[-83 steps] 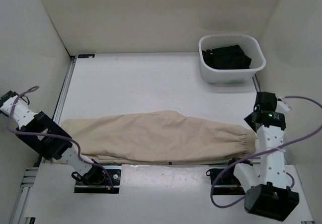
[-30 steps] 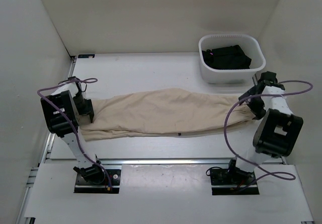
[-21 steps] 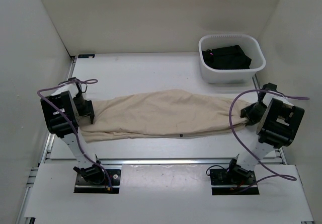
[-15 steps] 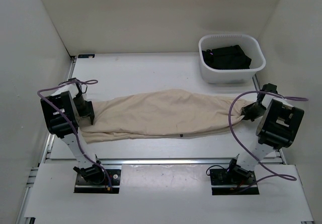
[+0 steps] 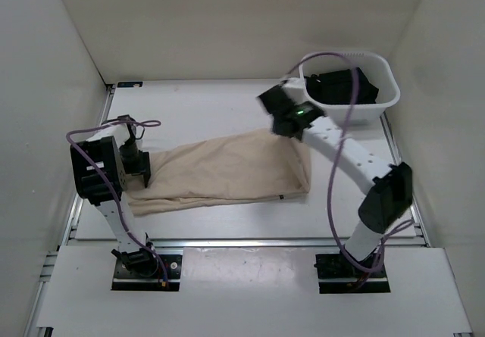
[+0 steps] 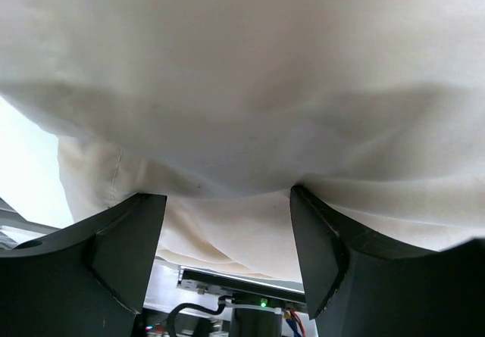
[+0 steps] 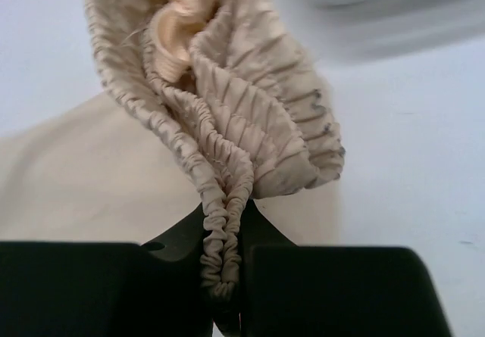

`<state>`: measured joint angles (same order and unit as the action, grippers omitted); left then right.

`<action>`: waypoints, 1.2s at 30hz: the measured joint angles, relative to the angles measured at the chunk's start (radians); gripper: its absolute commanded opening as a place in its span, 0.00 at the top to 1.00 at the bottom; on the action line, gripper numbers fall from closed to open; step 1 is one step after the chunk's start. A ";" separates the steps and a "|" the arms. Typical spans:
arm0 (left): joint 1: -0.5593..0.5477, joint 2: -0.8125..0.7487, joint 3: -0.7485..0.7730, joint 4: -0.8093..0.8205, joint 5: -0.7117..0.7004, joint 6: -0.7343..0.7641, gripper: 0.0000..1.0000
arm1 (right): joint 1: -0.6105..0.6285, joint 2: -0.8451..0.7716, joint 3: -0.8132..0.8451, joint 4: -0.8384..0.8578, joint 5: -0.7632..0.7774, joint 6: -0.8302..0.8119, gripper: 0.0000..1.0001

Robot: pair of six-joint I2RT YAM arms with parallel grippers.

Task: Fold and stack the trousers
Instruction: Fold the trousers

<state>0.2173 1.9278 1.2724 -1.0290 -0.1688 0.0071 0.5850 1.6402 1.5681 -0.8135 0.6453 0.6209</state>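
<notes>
The beige trousers (image 5: pixel 220 174) lie across the table, their right part doubled back toward the middle. My right gripper (image 5: pixel 284 125) hangs over their far right corner. In the right wrist view it (image 7: pixel 225 219) is shut on the gathered elastic end of the trousers (image 7: pixel 235 102), which bunches up above the fingers. My left gripper (image 5: pixel 144 169) sits at the left end of the trousers. In the left wrist view its jaws (image 6: pixel 227 201) stand wide apart, and the cloth (image 6: pixel 242 87) lies across and beyond the fingertips (image 6: pixel 132 231). No pinch on it shows.
A white basket (image 5: pixel 348 54) holding dark clothing (image 5: pixel 341 85) stands at the back right, just behind my right gripper. White walls close in the table on three sides. The metal rail (image 5: pixel 242 240) with both arm bases runs along the near edge.
My right gripper shut on the gathered end at the far right and carried it up and left toward the middle, folding the trousers over. The left arm shifted slightly right.
</notes>
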 measured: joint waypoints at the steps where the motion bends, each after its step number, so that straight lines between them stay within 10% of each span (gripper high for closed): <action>1: -0.013 0.001 0.001 -0.002 -0.001 0.000 0.22 | 0.104 0.039 0.046 -0.006 0.017 0.014 1.00; 6: -0.045 0.016 0.018 -0.020 -0.009 0.002 0.22 | 0.406 0.282 0.189 -0.035 0.057 0.056 1.00; 13: -0.049 0.032 0.038 -0.036 -0.009 0.001 0.22 | 0.520 0.513 0.274 -0.038 0.032 0.058 0.99; 14: -0.049 0.032 0.040 -0.037 -0.010 0.000 0.22 | 0.518 0.528 0.278 -0.029 0.012 0.050 0.90; 15: -0.049 0.033 0.043 -0.037 -0.011 0.000 0.22 | 0.515 0.538 0.284 -0.017 -0.022 0.039 0.45; 18: -0.050 0.046 0.066 -0.036 -0.011 0.000 0.22 | 0.510 0.562 0.324 0.013 -0.156 -0.046 0.02; 25: -0.055 0.048 0.071 -0.035 -0.011 0.000 0.22 | 0.550 0.268 0.087 0.093 -0.232 -0.127 0.01; 30: -0.056 0.045 0.071 -0.037 -0.010 0.000 0.21 | 0.173 -0.176 -0.257 0.188 -0.375 -0.066 0.01; 36: -0.056 0.034 0.071 -0.047 -0.006 -0.001 0.21 | -0.237 -0.126 -0.608 0.411 -0.659 -0.030 0.01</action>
<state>0.1612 1.9617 1.3437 -1.0763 -0.1749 0.0063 0.3481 1.5146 0.9596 -0.4026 -0.0135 0.5911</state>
